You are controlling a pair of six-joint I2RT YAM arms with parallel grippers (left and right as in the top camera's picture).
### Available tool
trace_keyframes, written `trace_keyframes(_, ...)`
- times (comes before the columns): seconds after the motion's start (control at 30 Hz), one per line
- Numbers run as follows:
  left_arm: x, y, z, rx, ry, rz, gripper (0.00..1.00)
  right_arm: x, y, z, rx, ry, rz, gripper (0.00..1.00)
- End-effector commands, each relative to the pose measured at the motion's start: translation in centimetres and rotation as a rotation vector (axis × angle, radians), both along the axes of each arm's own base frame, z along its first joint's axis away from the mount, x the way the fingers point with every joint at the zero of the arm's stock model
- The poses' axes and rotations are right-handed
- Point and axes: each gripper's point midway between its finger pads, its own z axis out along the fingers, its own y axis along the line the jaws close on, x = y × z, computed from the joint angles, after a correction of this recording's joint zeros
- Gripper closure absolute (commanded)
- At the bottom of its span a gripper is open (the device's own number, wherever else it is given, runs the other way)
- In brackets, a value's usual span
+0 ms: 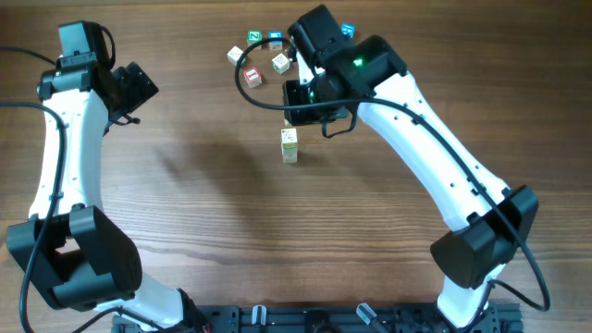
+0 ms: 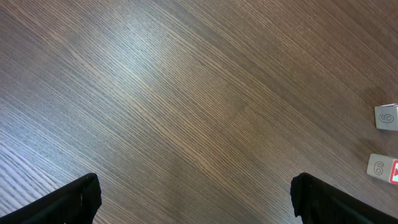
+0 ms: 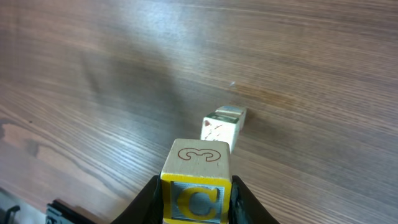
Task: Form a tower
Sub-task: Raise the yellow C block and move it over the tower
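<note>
A dark, fine-grained wooden table (image 1: pixel 185 194) fills every view, bare but for a handful of small alphabet cubes. The tower (image 1: pixel 289 146) stands just toward 12 o'clock from the table's middle, a short one-cube-wide column of pale wood. How many cubes it holds cannot be counted for sure, and its markings are too small to read. The right gripper (image 3: pixel 196 200) hangs just at 12 o'clock of the tower, its jaws narrowed onto the flanks of a yellow cube (image 3: pixel 196 168). The cube is carried level with its top left clear, probably so it can be lowered flat onto the column, which shows just beyond it in the right wrist view. Its top carries a "C" on blue-grey, and its pale side bears an outlined figure that reads as a 3 lying on its side. The loose cubes (image 1: pixel 280 63) lie scattered at 11 to 12 o'clock of the tower, apart from it, as stock. The left gripper (image 2: pixel 196 202) waits at 9 o'clock with its jaws spread wide on nothing, well out of the way. At 3 o'clock in its own view sit two pale cubes (image 2: pixel 387 116), each marked with a 6 or 9.
</note>
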Motion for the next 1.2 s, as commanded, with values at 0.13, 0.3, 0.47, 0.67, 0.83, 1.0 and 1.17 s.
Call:
trace_keyframes(0.13,0.2,0.3,1.3,0.02,-0.029,-0.003,0.0,-0.5,0.7,0.8,0.027,0.001,-0.003,0.75)
trace_keyframes(0.3,0.2,0.3,1.3,0.02,-0.029,-0.003,0.0,-1.4,1.2,0.7,0.019,0.021,0.003,0.75)
trace_keyframes(0.47,0.2,0.3,1.3,0.02,-0.029,-0.003,0.0,-2.1,2.0,0.7,0.019,0.021,0.027,0.75)
trace_keyframes(0.67,0.2,0.3,1.3,0.02,-0.028,-0.003,0.0,-2.9,2.8,0.7,0.019,0.022,0.052,0.75)
trace_keyframes(0.83,0.2,0.3,1.3,0.02,-0.028,-0.003,0.0,-3.3,3.0,0.6,0.017,0.027,0.058,0.75)
trace_keyframes(1.0,0.2,0.3,1.3,0.02,-0.029,-0.003,0.0,-3.5,3.0,0.6,0.016,0.042,0.038,0.75)
trace_keyframes(1.17,0.2,0.3,1.3,0.02,-0.029,-0.003,0.0,-4.5,4.0,0.6,0.016,0.041,0.068,0.75)
